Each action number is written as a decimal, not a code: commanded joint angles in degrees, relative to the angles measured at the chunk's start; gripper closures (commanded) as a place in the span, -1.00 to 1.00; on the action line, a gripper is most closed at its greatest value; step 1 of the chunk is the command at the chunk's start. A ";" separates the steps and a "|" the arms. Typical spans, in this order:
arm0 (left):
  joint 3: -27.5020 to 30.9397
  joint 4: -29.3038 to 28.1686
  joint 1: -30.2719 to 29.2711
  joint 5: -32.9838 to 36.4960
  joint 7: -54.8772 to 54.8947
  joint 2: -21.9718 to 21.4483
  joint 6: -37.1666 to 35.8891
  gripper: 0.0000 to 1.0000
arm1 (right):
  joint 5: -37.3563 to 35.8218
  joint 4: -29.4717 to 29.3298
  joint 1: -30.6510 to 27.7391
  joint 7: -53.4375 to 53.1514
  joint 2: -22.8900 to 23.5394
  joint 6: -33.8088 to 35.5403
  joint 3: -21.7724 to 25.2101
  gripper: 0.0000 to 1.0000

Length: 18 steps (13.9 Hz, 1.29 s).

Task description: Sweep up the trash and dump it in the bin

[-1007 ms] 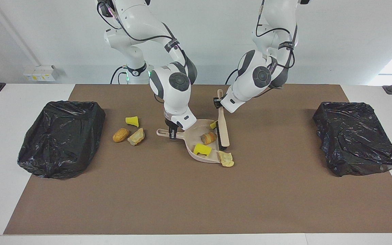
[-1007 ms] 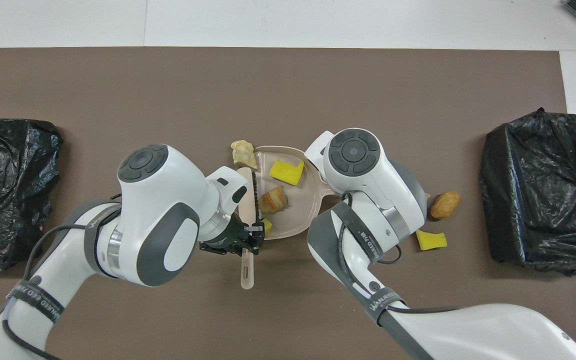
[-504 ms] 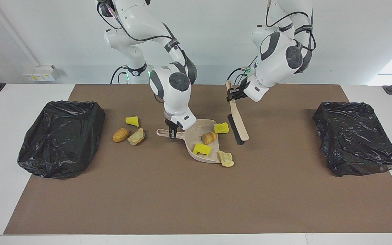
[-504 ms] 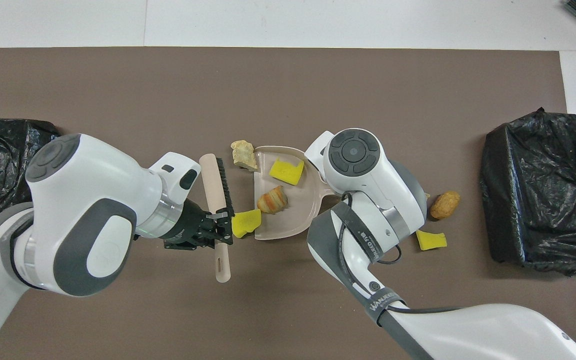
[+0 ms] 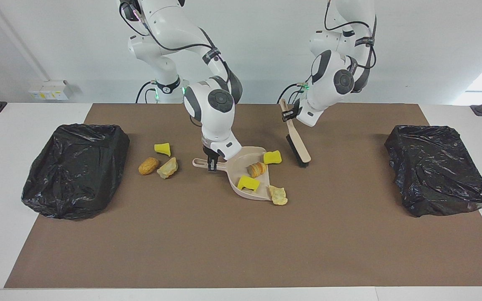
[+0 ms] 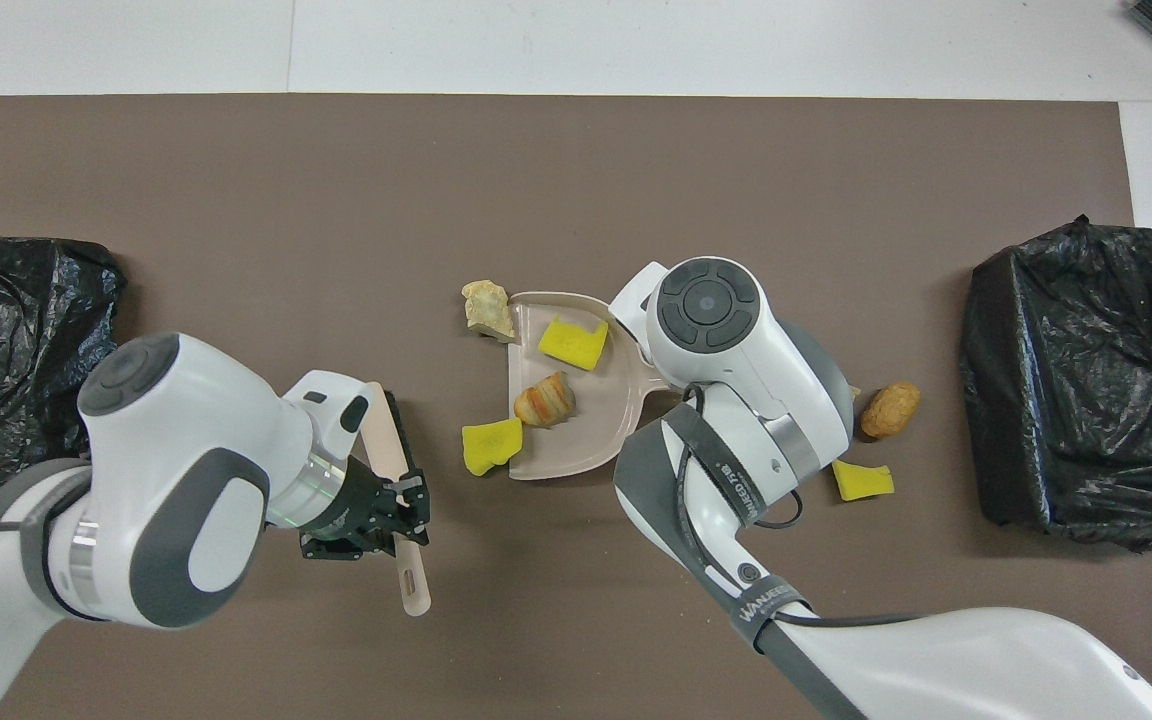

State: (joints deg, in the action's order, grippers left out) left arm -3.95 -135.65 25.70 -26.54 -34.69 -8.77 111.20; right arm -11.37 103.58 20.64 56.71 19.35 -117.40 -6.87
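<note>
Brown matting (image 5: 224,242) carries sweeping mid-step: right gripper (image 5: 212,162) pinches dustpan (image 5: 247,175), left gripper (image 5: 290,115) clamps brush (image 5: 297,146); next, brush yellow foam chunk (image 5: 272,157) inward.

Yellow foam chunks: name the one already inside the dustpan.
The yellow chunk beside the croissant-like lump in the dustpan. One other lies just outside its rim, another beside the right arm's bin.

Glossy crinkled plastic bag (image 5: 75,169); matt brown mat (image 5: 241,242).
</note>
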 commanded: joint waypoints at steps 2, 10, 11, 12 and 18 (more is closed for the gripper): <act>0.44 -1.98 8.38 0.71 -5.11 -0.73 7.87 1.00 | -0.32 1.18 -0.16 -0.90 -0.18 -1.78 -0.43 1.00; 0.61 6.36 14.47 -3.87 -4.25 7.01 15.80 1.00 | -0.32 1.09 -0.16 -1.51 -0.18 -1.78 -0.43 1.00; 0.87 6.45 14.29 -3.26 -2.94 6.84 15.63 1.00 | -0.32 1.01 -0.16 -1.51 -0.18 -1.78 -0.43 1.00; 1.05 6.98 13.77 -2.03 0.38 6.66 13.97 1.00 | -0.66 0.83 -0.16 -1.51 -0.18 -1.61 -0.34 1.00; 1.23 25.25 -1.25 15.63 24.75 15.52 -7.76 1.00 | -2.77 0.30 -0.16 -6.77 -0.80 -0.81 -0.16 1.00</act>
State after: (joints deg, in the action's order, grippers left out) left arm -2.14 -115.82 26.91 -13.84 -13.65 2.26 106.51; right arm -11.57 103.51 20.64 54.45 19.28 -117.50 -6.84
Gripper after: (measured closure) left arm 0.744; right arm 0.683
